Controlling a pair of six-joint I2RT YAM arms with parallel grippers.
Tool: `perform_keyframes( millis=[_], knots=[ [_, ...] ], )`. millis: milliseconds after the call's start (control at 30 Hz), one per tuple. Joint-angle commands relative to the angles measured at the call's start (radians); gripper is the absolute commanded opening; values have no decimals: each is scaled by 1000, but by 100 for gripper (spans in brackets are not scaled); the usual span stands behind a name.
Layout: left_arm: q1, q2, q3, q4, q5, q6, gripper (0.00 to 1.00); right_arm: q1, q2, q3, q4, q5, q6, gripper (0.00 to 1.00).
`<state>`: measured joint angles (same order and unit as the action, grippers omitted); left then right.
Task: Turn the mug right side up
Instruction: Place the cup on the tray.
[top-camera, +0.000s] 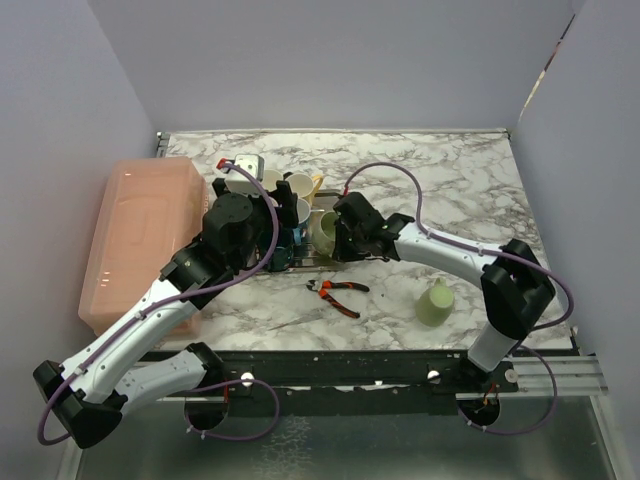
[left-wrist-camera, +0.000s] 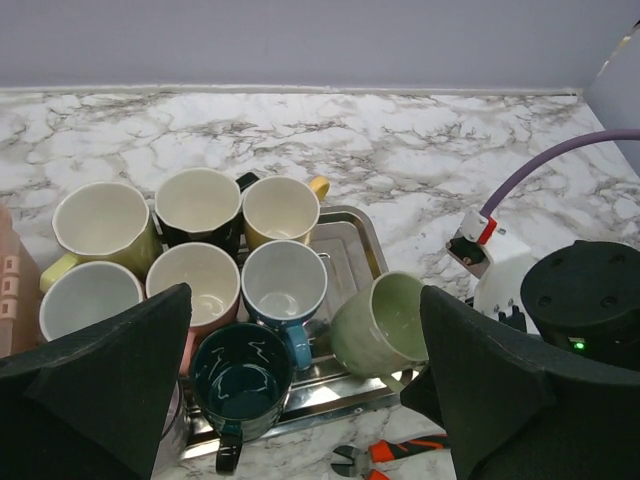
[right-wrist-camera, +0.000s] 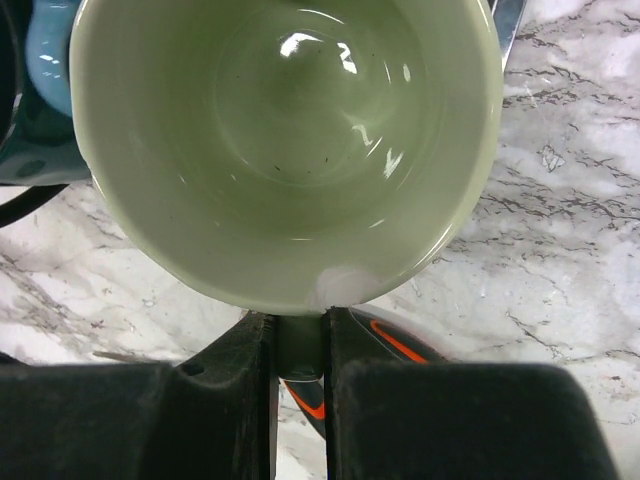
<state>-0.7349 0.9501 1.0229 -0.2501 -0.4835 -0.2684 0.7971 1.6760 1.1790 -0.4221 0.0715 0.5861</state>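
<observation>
My right gripper (right-wrist-camera: 298, 340) is shut on the handle of a pale green mug (right-wrist-camera: 285, 150), held tilted with its mouth toward the wrist camera. In the top view the mug (top-camera: 325, 232) and right gripper (top-camera: 345, 238) are at the right end of a steel tray (top-camera: 310, 262). In the left wrist view the mug (left-wrist-camera: 385, 328) leans over the tray's near right corner. My left gripper (left-wrist-camera: 305, 300) is open and empty, above the mugs in the tray (left-wrist-camera: 355, 215).
Several upright mugs fill the tray, among them a dark teal one (left-wrist-camera: 238, 380) and a blue one (left-wrist-camera: 285, 285). Orange-handled pliers (top-camera: 338, 291) lie in front of the tray. Another pale green mug (top-camera: 434, 302) stands mouth-down at the right. A pink bin (top-camera: 135, 235) is at the left.
</observation>
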Motion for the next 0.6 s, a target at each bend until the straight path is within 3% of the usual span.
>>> perform_keyframes(
  millis=[0,567],
  knots=[
    [0,-15,-22,-8,-25,16,96,20,40,72,-21,64,64,1],
    [1,-13,-23,-14,-18,15,98,73,148,142,-86,51,119,1]
  ],
)
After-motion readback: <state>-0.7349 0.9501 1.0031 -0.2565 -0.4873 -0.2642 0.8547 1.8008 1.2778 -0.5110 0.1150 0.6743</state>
